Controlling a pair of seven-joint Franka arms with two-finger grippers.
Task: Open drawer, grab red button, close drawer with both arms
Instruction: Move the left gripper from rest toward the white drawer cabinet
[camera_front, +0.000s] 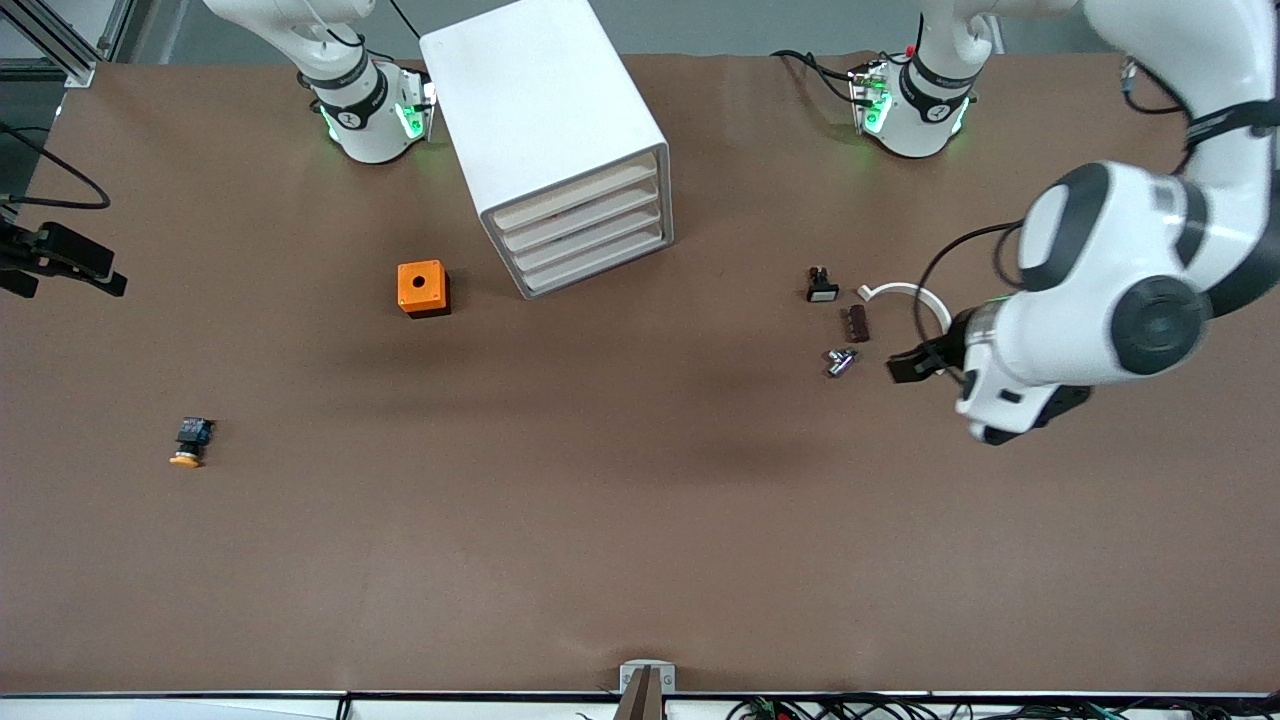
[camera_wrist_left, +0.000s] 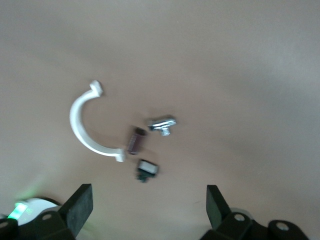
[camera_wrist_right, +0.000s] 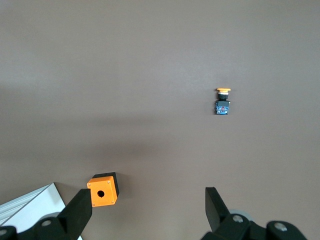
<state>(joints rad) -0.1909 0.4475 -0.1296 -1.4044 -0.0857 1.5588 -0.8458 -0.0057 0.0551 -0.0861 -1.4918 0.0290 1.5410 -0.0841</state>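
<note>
The white drawer cabinet (camera_front: 560, 150) stands near the robots' bases, with all its drawers (camera_front: 585, 235) shut; a corner of it shows in the right wrist view (camera_wrist_right: 30, 205). The red-capped button is not in view. My left gripper (camera_front: 915, 365) is open and empty, high over the table beside a group of small parts toward the left arm's end; it also shows in the left wrist view (camera_wrist_left: 148, 210). My right gripper (camera_wrist_right: 147, 210) is open and empty, high over the table near the orange box; it shows in the front view.
Orange box with a hole (camera_front: 423, 288) (camera_wrist_right: 102, 190) sits beside the cabinet. An orange-yellow-capped button (camera_front: 190, 441) (camera_wrist_right: 223, 101) lies toward the right arm's end. By the left gripper lie a white curved clip (camera_front: 905, 293) (camera_wrist_left: 80, 125), a brown block (camera_front: 857, 323), a silver part (camera_front: 840, 361) and a black white-capped piece (camera_front: 822, 287).
</note>
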